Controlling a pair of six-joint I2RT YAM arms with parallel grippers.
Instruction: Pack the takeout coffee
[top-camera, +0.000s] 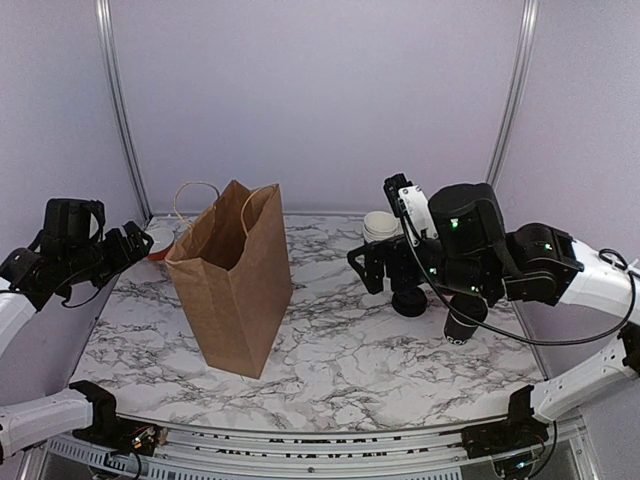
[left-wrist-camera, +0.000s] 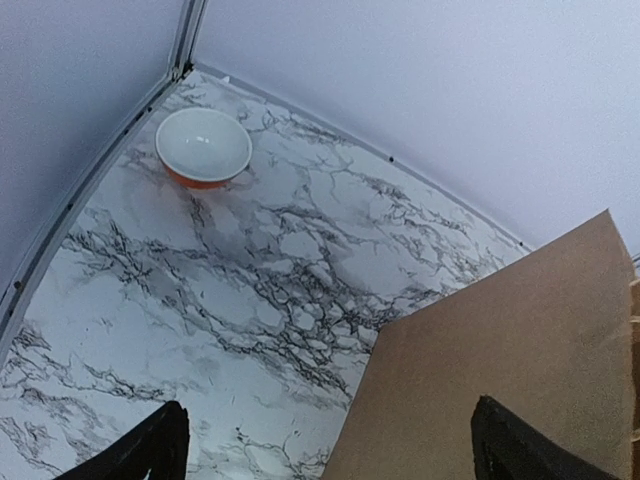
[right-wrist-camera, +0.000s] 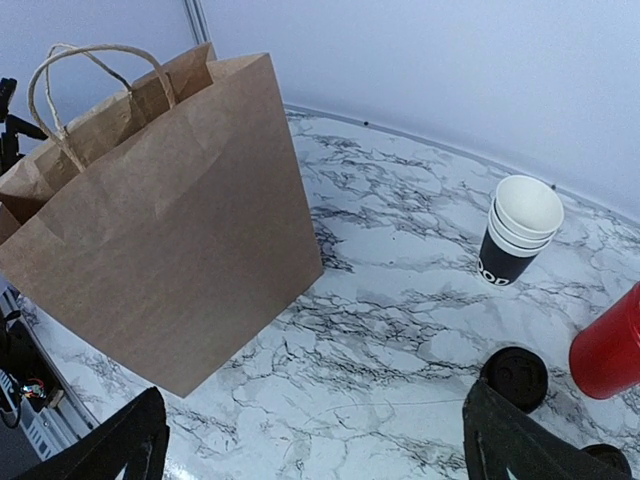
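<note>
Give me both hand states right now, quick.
Left hand: open, holding nothing.
Right hand: open, holding nothing.

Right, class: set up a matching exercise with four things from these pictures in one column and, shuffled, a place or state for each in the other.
Things
1. brown paper bag with twine handles
2. orange bowl with white inside
3. round black plastic lid
4. red cylinder tub

Places or states
A. far left corner of the marble table
B. lying flat
C. cut off by the right wrist view's edge
D. standing, mouth open

Pairs: 1-D, 2-A, 3-B, 4-C
</note>
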